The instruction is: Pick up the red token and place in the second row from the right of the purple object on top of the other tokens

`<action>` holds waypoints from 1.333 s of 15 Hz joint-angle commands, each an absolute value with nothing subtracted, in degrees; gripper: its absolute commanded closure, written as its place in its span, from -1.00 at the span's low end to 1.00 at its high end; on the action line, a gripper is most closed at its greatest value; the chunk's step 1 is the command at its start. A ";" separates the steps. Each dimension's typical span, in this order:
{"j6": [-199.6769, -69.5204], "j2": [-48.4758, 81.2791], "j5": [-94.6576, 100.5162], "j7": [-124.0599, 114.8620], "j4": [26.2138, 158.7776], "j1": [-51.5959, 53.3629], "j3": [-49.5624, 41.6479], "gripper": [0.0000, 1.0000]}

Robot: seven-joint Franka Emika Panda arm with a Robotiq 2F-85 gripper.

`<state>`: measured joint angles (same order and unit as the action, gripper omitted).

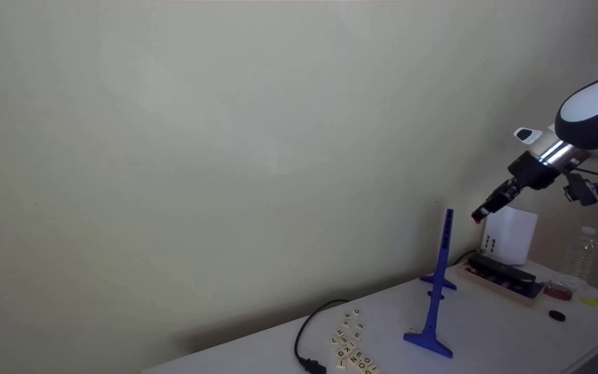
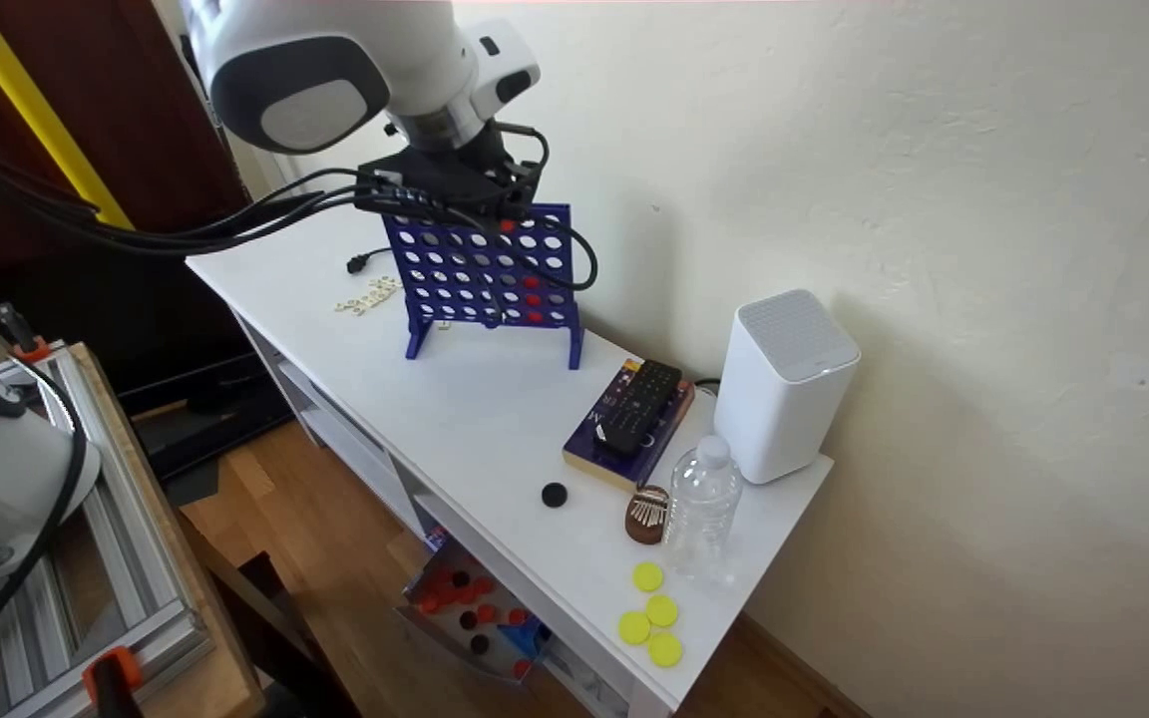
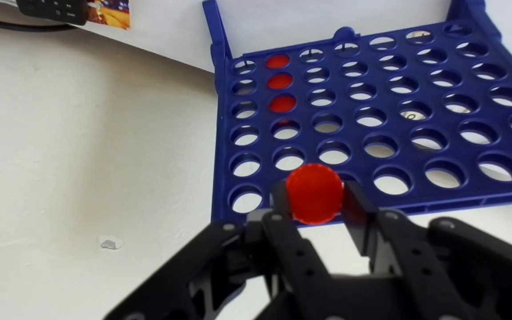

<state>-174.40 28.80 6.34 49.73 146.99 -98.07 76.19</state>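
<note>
A red token [image 3: 314, 193] is held between the fingertips of my gripper [image 3: 314, 195], facing the wrist camera. It also shows in both exterior views [image 1: 477, 221] [image 2: 506, 226]. The purple frame [image 1: 435, 301] stands upright on the table, with rows of round holes [image 3: 221, 133]. Three red tokens [image 3: 282, 104] fill the lowest holes of its second column from one side. My gripper [image 1: 478, 215] is apart from the frame, about level with its top edge. In the wrist view the held token hides the top hole of that column.
A book [image 2: 584, 454] with a black remote [image 2: 639, 407], a white box-shaped device [image 2: 784, 399], a clear bottle [image 2: 704, 509], a black disc [image 2: 554, 495] and several yellow discs [image 2: 663, 609] are on the table. Letter tiles [image 1: 351, 347] and a black cable [image 1: 299, 332] lie beyond the frame.
</note>
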 commanded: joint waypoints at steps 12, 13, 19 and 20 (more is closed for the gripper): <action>-168.38 42.61 12.03 50.06 142.79 -101.14 78.91 0.80; -168.34 43.11 12.08 50.05 142.58 -101.09 78.96 0.80; -169.82 41.71 11.88 48.53 143.20 -100.36 78.23 0.30; -169.82 41.71 11.88 48.53 143.20 -100.34 78.23 0.30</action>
<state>-169.77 41.31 10.23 49.80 143.26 -100.39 78.48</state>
